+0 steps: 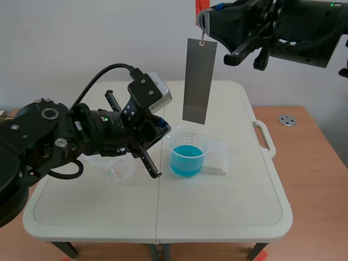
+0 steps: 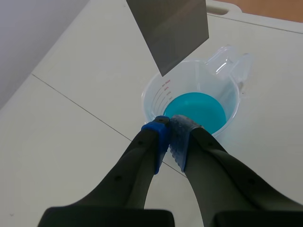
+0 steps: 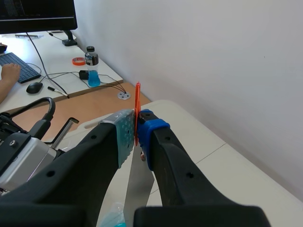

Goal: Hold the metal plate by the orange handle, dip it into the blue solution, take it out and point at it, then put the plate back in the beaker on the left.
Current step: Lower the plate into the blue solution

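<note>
Hanging flat matte metal plate (image 1: pixel 199 80) | right gripper (image 3: pixel 137 135) pinching thin orange handle (image 3: pixel 138 97)

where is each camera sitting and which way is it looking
Scene view: between the arms, facing out across the table; the left arm and the raised right arm both show.
Left wrist view: on the left arm, looking down past its own shut left gripper at the beaker of blue solution.
Right wrist view: on the raised right arm, looking roughly level past the right gripper, shut on the orange handle.
Shared: all three show the metal plate; scene and left wrist views share the beaker.
</note>
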Action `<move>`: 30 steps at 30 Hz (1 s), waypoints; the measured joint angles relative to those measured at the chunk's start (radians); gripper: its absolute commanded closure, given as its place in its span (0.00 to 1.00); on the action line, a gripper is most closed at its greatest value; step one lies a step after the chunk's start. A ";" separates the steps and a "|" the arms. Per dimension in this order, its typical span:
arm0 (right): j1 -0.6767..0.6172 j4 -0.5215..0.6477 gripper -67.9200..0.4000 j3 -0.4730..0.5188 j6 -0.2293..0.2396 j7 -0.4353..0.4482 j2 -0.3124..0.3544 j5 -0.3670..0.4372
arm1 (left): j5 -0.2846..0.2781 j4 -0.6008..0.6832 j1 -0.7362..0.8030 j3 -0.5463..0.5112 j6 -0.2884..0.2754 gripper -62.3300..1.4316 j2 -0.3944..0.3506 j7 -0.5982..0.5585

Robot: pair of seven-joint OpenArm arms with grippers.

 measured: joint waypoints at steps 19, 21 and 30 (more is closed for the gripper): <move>0.000 0.000 0.97 0.000 0.000 0.000 0.000 0.000 | 0.014 0.157 0.162 -0.114 0.121 0.95 -0.098 0.002; 0.000 0.000 0.97 0.000 0.000 0.000 0.000 0.000 | 0.014 0.238 0.235 -0.163 0.121 0.95 -0.132 -0.006; 0.000 -0.002 0.97 0.000 0.000 0.000 0.000 0.000 | 0.014 0.489 0.579 -0.409 0.170 0.95 -0.203 -0.063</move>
